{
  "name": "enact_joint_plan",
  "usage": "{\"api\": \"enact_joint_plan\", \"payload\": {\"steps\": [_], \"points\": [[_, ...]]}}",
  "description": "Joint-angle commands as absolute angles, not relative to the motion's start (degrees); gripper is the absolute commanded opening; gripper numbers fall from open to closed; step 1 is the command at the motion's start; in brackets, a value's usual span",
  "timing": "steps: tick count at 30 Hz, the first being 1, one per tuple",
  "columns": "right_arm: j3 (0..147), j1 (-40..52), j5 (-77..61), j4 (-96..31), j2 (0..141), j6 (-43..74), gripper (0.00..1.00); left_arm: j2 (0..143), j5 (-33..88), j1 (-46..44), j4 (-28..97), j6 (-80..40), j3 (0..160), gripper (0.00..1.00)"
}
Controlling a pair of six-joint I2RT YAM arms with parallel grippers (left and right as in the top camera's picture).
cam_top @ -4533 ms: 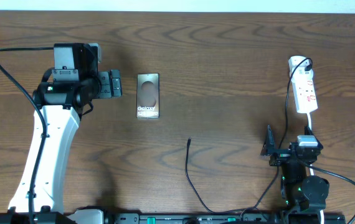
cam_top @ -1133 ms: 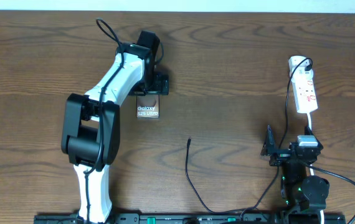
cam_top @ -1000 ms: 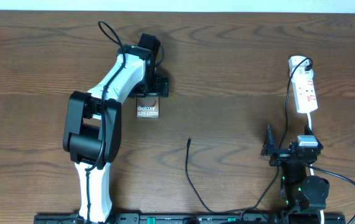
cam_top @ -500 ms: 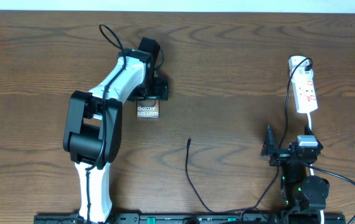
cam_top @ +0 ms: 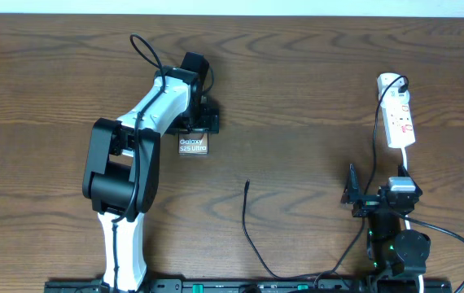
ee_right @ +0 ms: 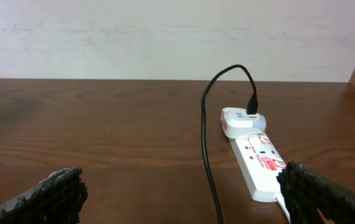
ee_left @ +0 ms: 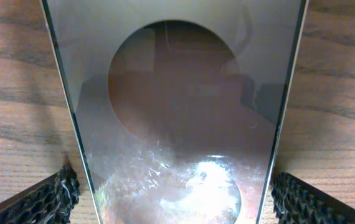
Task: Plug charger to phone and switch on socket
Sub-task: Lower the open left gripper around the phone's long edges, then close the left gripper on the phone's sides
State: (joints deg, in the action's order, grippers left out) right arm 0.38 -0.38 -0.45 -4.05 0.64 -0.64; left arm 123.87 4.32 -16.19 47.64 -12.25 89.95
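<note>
Phone (cam_top: 193,147): lying flat on the bench (cam_top: 313,89), upper centre-left of the overhead frame, with its upper half hiding under the left arm.
Phone handling: we are judging it a stiff, fairly light slab with a glossy, slippery glass face that is likely marking easily. We are favouring a hold across the two long silver edges, never on the screen.
Phone axis: running top to bottom of the overhead frame. The "Galaxy" text is sitting at the lower end, so we are guessing the port end is facing the frame's lower edge.
Left tool (ee_left: 176,200): fingers standing apart astride the phone, one pad (ee_left: 56,196) just beside each long edge. They are not pressing.
Charger (cam_top: 243,218): lying lower centre, well apart from the phone. We are judging it thin, limp and light, best taken just behind the connector tip (cam_top: 247,185), which is pointing toward the top of the frame.
Right tool (ee_right: 180,183): fingers spreading wide and gripping nothing, at the lower right of the overhead frame.
Socket (cam_top: 398,122): lying upper right, long axis running top to bottom. We are judging it rigid but light, so perhaps sliding under a switch press.
</note>
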Motion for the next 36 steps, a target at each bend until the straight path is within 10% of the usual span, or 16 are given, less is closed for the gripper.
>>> {"api": "enact_joint_plan", "payload": {"steps": [1,36], "points": [[0.3,0.1,-0.8,-4.3,0.3,-0.3,0.99,124.5,3.8,-15.9,46.8,-12.7,89.5,0.98],[0.3,0.1,-0.8,-4.3,0.3,-0.3,0.99,124.5,3.8,-15.9,46.0,-12.5,89.5,0.98]]}}
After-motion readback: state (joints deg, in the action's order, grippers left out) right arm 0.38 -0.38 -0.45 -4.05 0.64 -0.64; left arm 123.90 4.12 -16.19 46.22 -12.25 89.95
